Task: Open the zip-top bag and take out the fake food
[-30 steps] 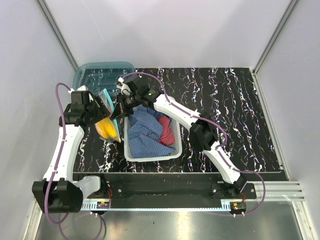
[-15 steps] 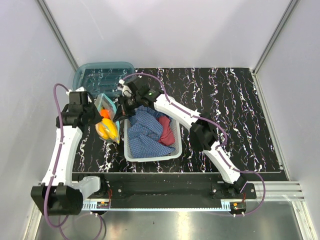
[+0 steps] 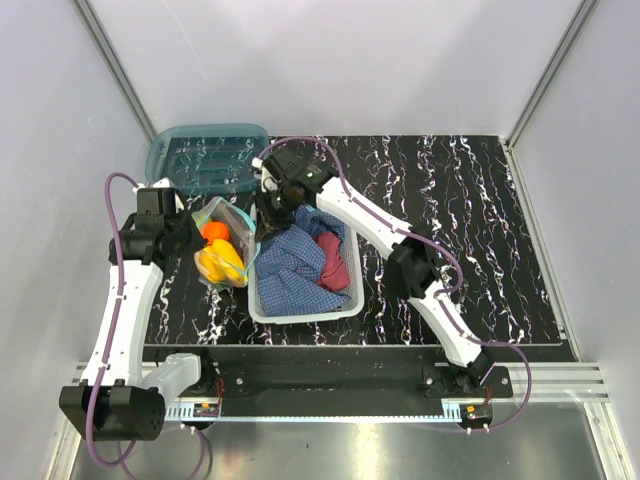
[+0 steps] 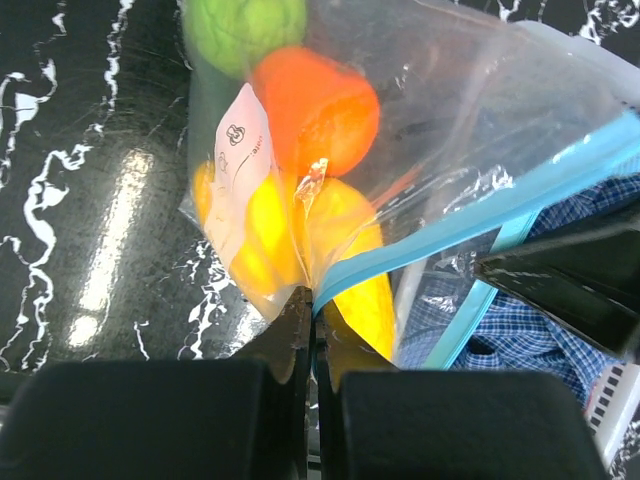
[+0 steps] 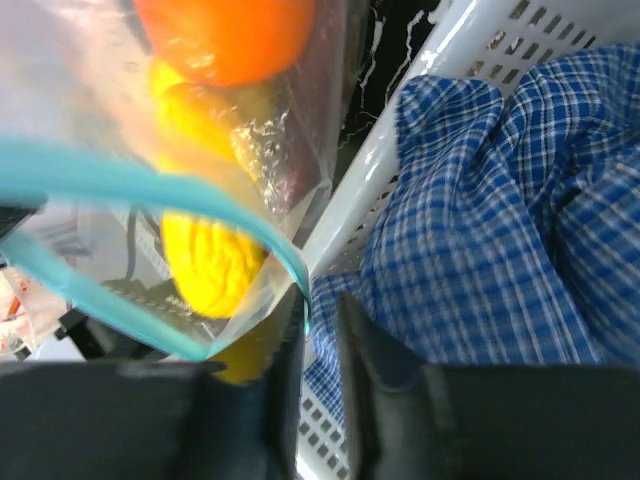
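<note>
Clear crinkly plastic, stretched between two grippers: the zip-top bag (image 3: 222,252) sits just left of the white basket (image 3: 300,311), over the black marbled table (image 3: 450,220). Whether it rests on the surface or hangs just above it, I cannot tell.

The left gripper (image 3: 193,240) has its fingers pressed together on the bag's left edge. The left wrist view shows it up close, the jaws pinching the plastic right where the teal-blue zip strip (image 4: 450,235) starts. On the other side, the right gripper (image 3: 262,225) is letting go of the strip beside the basket wall, and the right wrist view shows that strip end at its parted fingers.

The mouth is parted, with the strip running off in two separate lines. The fake food (image 3: 222,258) is inside: an orange piece (image 4: 315,110), a lime-green one (image 4: 245,25) at the far end and yellow pieces (image 4: 290,235) nearest the left jaws.

A blue checked cloth (image 3: 290,262) and a red cloth (image 3: 333,255) fill the basket. The teal bin (image 3: 205,155) stands behind the bag.
</note>
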Tool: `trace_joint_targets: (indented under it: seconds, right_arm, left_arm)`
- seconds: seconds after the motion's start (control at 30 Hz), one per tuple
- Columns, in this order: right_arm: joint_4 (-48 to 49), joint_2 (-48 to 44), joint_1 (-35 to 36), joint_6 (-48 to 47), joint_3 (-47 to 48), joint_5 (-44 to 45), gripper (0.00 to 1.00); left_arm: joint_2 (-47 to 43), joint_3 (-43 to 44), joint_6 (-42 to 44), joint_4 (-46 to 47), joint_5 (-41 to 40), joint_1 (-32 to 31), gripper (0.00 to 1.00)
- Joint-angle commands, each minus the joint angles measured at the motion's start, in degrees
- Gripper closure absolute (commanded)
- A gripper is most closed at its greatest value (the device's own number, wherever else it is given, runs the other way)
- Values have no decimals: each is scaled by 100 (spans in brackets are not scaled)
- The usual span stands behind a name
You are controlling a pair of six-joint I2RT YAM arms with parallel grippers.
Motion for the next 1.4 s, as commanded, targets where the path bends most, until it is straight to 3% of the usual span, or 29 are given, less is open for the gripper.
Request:
trace_joint_targets:
  seconds: [0.0, 0.23, 0.53, 0.73, 1.2, 1.37]
  right_arm:
    - [-709, -336, -28, -490, 570, 369, 67]
    - [-674, -696, 42, -403, 702, 203, 56]
    - [422, -925, 455, 510, 211, -202, 60]
    - [890, -522, 517, 1082, 218, -422, 59]
    - [1628, -389, 666, 1328, -889, -27, 44]
    - [1883, -196, 736, 1443, -1047, 44, 34]
  left_arm:
    - [-27, 105, -63, 361, 468, -36, 100]
    - [-106, -88, -222, 520, 645, -36, 100]
    - [-71, -168, -354, 739, 794, -36, 100]
    - [-36, -106, -442, 784, 882, -36, 100]
    - [-71, -273, -723, 1003, 1198, -36, 100]
    - [-132, -413, -837, 1091, 1321, -27, 100]
